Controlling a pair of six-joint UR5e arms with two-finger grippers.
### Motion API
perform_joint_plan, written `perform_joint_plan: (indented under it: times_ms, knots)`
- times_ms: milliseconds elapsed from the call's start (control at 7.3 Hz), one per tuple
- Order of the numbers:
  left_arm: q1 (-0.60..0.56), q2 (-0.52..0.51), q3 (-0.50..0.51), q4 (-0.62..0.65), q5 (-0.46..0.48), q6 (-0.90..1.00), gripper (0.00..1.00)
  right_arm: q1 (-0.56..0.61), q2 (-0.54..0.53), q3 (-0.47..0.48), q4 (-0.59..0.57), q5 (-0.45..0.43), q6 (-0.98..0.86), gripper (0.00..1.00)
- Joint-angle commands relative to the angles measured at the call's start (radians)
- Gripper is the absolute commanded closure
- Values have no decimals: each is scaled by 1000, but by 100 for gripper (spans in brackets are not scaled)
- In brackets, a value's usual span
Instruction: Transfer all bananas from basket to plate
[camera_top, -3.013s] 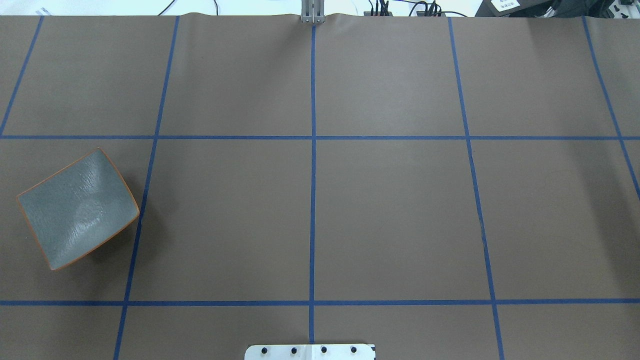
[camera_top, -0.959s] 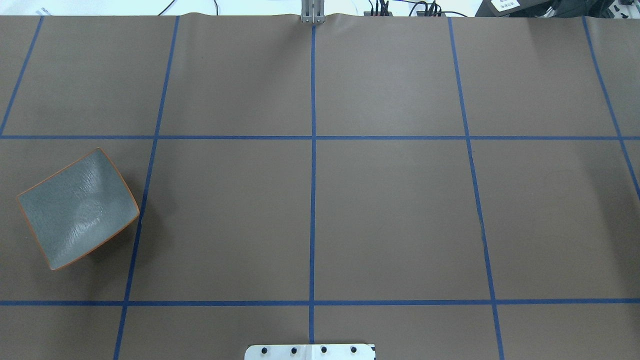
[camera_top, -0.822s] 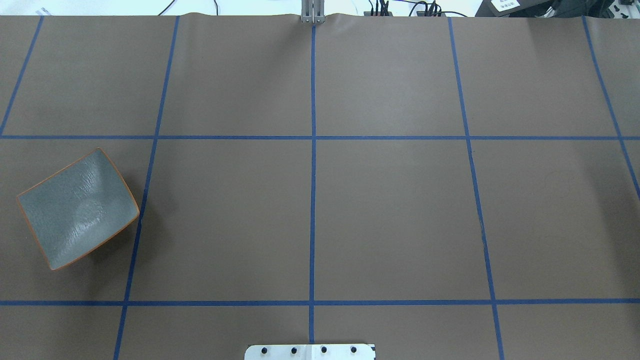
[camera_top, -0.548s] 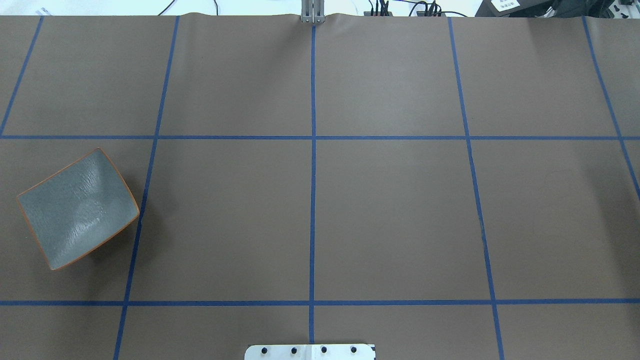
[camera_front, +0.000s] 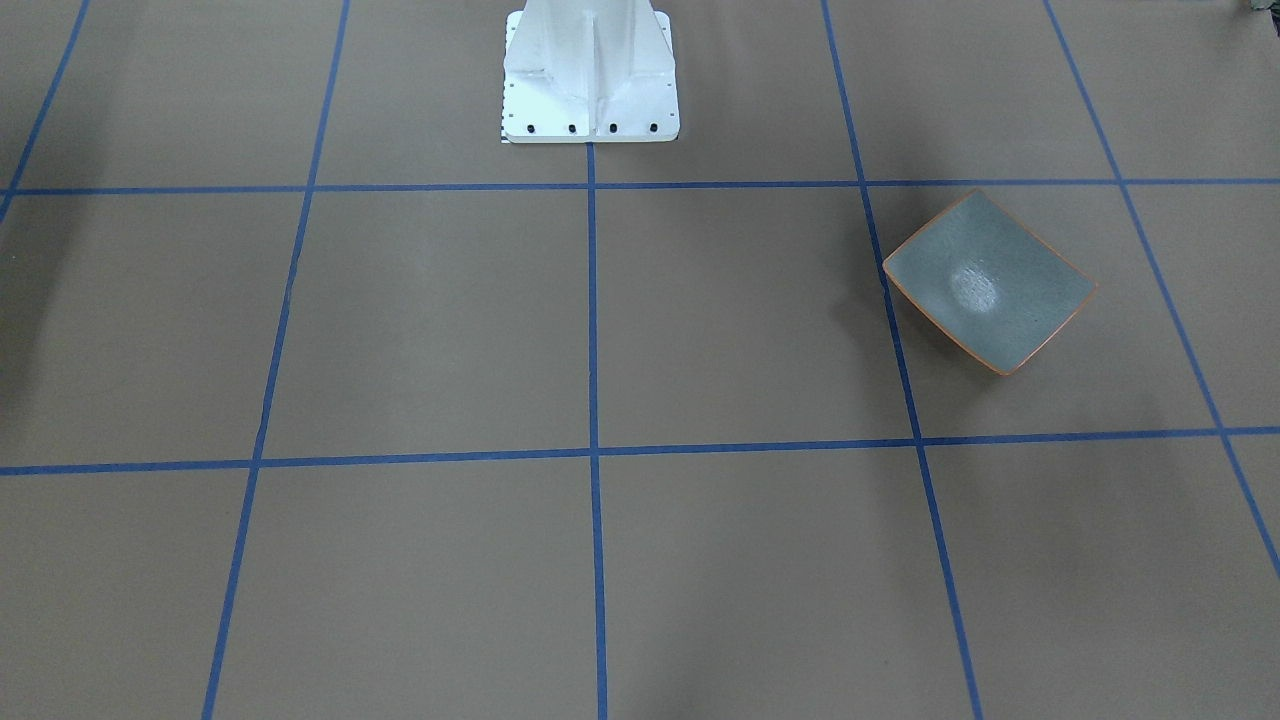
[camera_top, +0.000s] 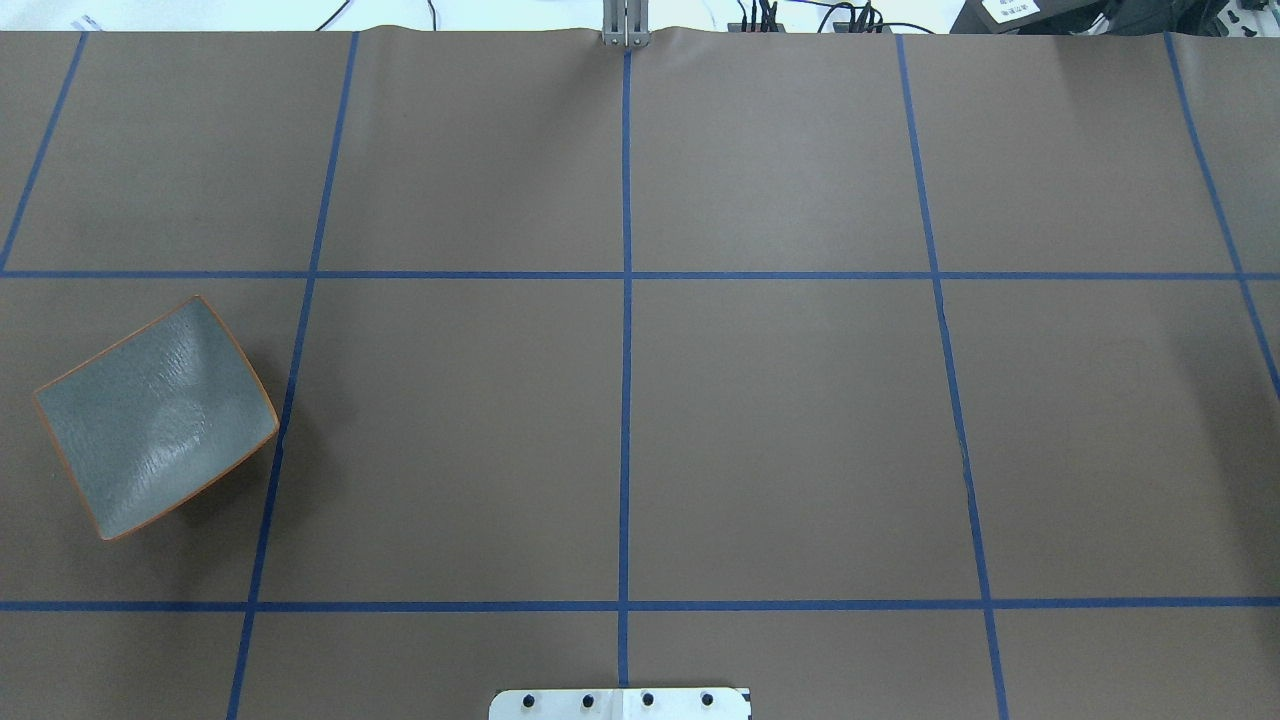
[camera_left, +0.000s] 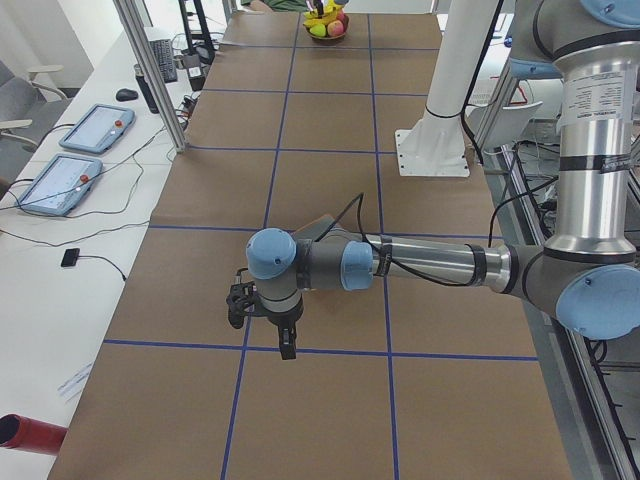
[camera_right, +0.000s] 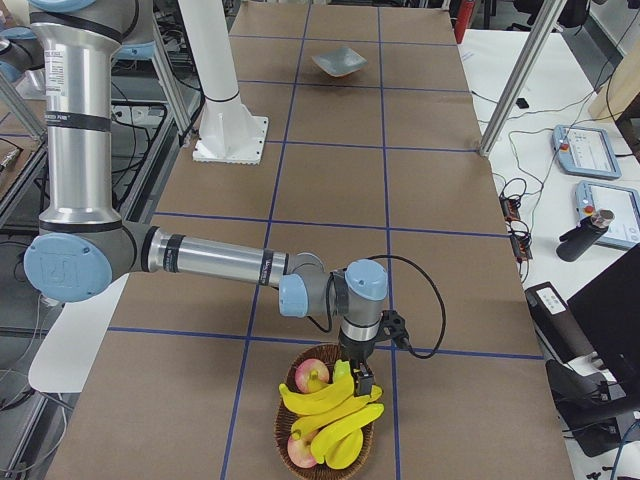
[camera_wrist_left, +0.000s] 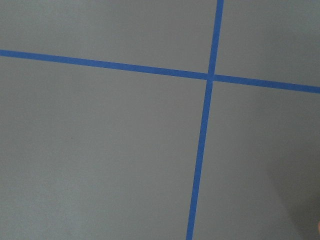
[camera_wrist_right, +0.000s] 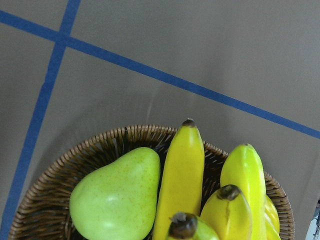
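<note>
Bright yellow curved bananas (camera_right: 325, 403): piled in a brown woven wicker basket (camera_wrist_right: 95, 148) at the table's end on the robot's right, next to a green pear (camera_wrist_right: 115, 195) and some reddish round fruit (camera_right: 300, 452). Squarish grey-green speckled plate with a thin orange-brown rim (camera_top: 150, 420): flat on the brown mat with blue tape grid (camera_top: 780, 440), in the robot's left half, just beside a tape line and well apart from the basket. Right gripper (camera_right: 362, 384): pointing down, just over the bananas on the basket's side nearer the table's middle. Contact unclear; seen only from the side, so cannot tell whether open or closed. Left gripper (camera_left: 286, 345): pointing down over bare mat near a tape crossing, well apart from the basket. Again, cannot tell whether open or closed.
</note>
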Motion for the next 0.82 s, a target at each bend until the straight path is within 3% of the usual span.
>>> perform_joint_plan:
  times_ms: [0,411,685]
  knots:
    - [1,0,3,0,0,1,0,0,-1,-15,-1,-7,-4,10]
    - [1,0,0,0,0,0,0,0,1,-19,-1,-27,-6,35]
    - [1,-1,0,0,0,1,0,0,7,-25,1,-36,-8,64]
